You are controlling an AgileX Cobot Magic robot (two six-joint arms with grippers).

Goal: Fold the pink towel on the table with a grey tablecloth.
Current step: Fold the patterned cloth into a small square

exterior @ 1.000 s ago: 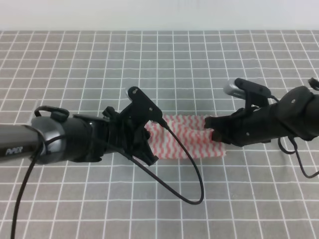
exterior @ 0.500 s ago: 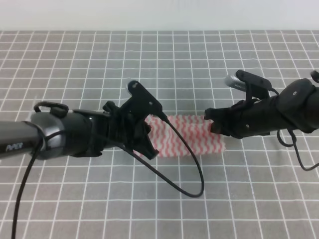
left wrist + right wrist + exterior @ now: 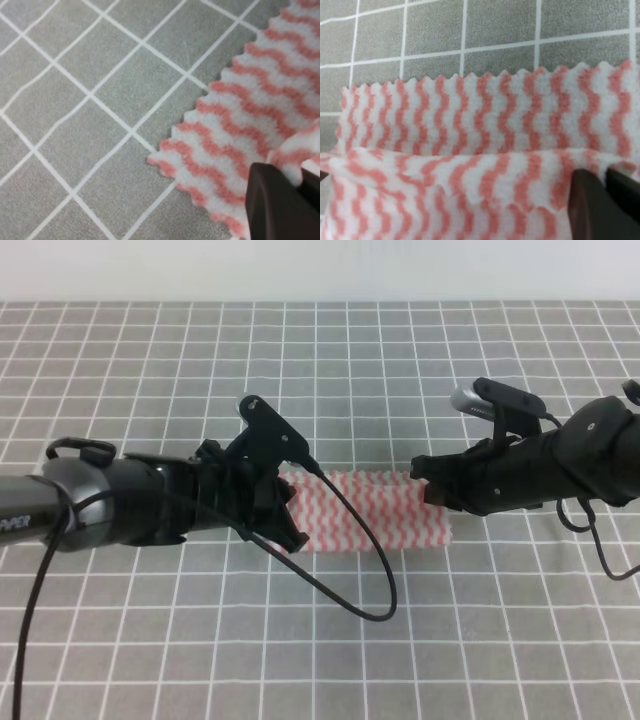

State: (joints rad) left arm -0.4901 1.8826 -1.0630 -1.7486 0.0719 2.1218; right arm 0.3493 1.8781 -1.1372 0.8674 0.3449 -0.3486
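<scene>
The pink towel lies as a narrow folded strip on the table with a grey tablecloth, stretched between both grippers. My left gripper sits at the strip's left end. In the left wrist view a dark finger presses a raised bulge of the towel. At the strip's right end is my right gripper. The right wrist view has the towel doubled over, with its near layer running into the closed dark fingers.
A black cable loops from the left arm over the cloth in front of the towel. White grid lines cover the grey cloth on all sides. The cloth's far edge runs along the top of the high view.
The left arm has drawn back to the left. The right gripper has shifted slightly up and away. The towel strip now lies flatter and straighter between them.
</scene>
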